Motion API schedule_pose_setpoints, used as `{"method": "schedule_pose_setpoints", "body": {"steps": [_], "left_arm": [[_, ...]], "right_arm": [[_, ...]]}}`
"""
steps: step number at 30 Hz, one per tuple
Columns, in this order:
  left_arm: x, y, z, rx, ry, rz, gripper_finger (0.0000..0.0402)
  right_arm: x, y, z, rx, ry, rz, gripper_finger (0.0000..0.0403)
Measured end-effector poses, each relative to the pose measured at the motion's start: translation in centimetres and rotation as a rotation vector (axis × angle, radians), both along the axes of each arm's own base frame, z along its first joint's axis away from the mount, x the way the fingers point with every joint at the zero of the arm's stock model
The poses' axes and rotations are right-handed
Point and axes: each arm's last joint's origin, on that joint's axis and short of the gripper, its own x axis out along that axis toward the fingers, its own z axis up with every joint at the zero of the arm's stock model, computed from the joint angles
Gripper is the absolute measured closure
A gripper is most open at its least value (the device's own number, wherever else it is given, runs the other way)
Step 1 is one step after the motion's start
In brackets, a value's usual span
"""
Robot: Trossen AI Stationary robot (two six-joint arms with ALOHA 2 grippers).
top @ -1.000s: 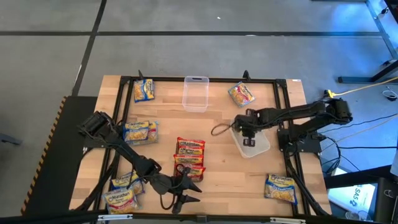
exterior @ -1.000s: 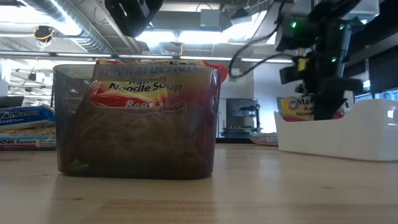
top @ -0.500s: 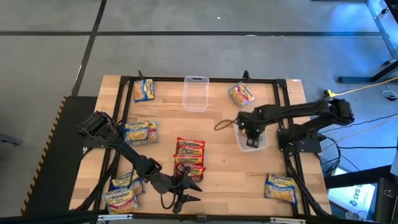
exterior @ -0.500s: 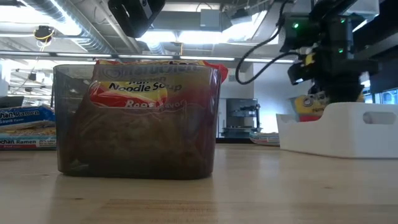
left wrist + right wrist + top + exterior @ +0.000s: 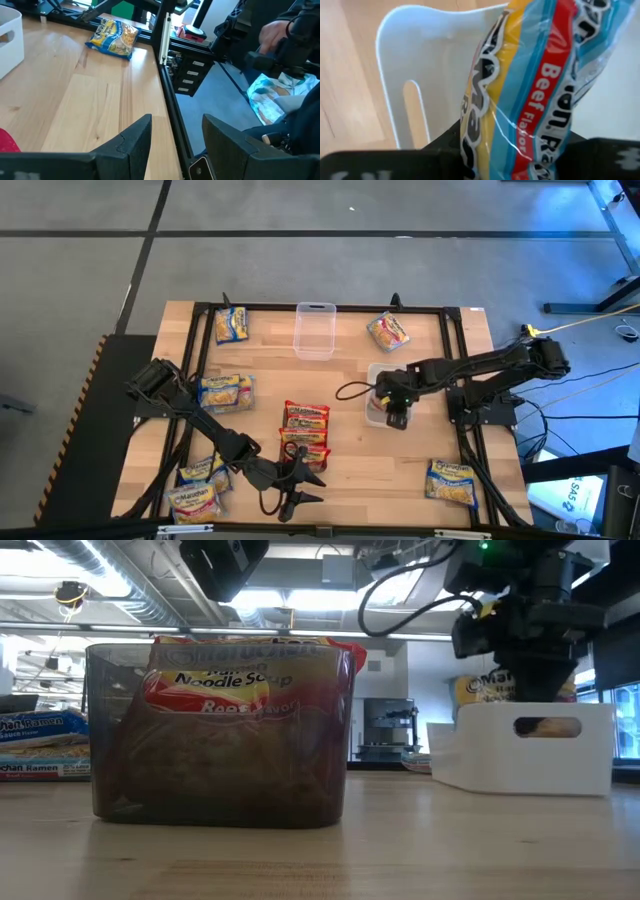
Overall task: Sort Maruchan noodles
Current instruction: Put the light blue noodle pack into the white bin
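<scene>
My right gripper (image 5: pixel 393 408) is shut on a Maruchan noodles packet (image 5: pixel 530 85) with yellow, blue and red print. It holds the packet on edge in a white container (image 5: pixel 377 376) right of the table's middle. Red packets (image 5: pixel 305 430) sit in a smoky grey container (image 5: pixel 220 740) at the centre. More packets lie flat at the far left (image 5: pixel 231 325), far right (image 5: pixel 388 331), left (image 5: pixel 226 392), near left (image 5: pixel 197 488) and near right (image 5: pixel 450 481). My left gripper (image 5: pixel 303 492) waits open by the near edge, nothing between its fingers (image 5: pixel 135 142). My right gripper pinches the packet's flat faces (image 5: pixel 485 140) between its two fingers, which come from above and point steeply down. The packet stands on edge, its top (image 5: pixel 490 690) above the container's rim. Part of it shows through the handle slot (image 5: pixel 545 727). Its lower end is hidden by the white wall.
A clear container (image 5: pixel 313 330) stands at the far middle. The black frame rail (image 5: pixel 455 380) runs along the table's right side, close to the right arm. Bare wood lies between the white container and the near-right packet. A person sits beyond the table's edge (image 5: pixel 285 35).
My right gripper has gone toward the table's near edge with the packet and rolled at the wrist. The white container has slid left and turned about: it lay slanted, and now its short end with the handle slot faces the near edge.
</scene>
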Motion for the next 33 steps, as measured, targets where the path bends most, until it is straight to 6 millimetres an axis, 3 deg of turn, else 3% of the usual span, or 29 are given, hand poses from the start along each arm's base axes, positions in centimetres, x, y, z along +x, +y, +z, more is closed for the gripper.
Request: {"method": "schedule_pose_setpoints", "body": {"steps": [18, 27, 33], "left_arm": [[0.0, 0.1, 0.0, 0.003, -0.001, -0.001, 0.0233], [0.0, 0.0, 0.0, 0.009, -0.001, -0.017, 0.0233], [0.0, -0.1, 0.1, 0.014, -0.007, -0.041, 0.0233]], "right_arm": [[-0.2, -5.0, 0.4, -0.114, -0.018, 0.075, 0.0288], [-0.2, -5.9, -0.7, -0.232, 0.019, 0.046, 0.0287], [-0.1, -6.0, -0.5, -0.254, 0.018, 0.041, 0.0232]]}}
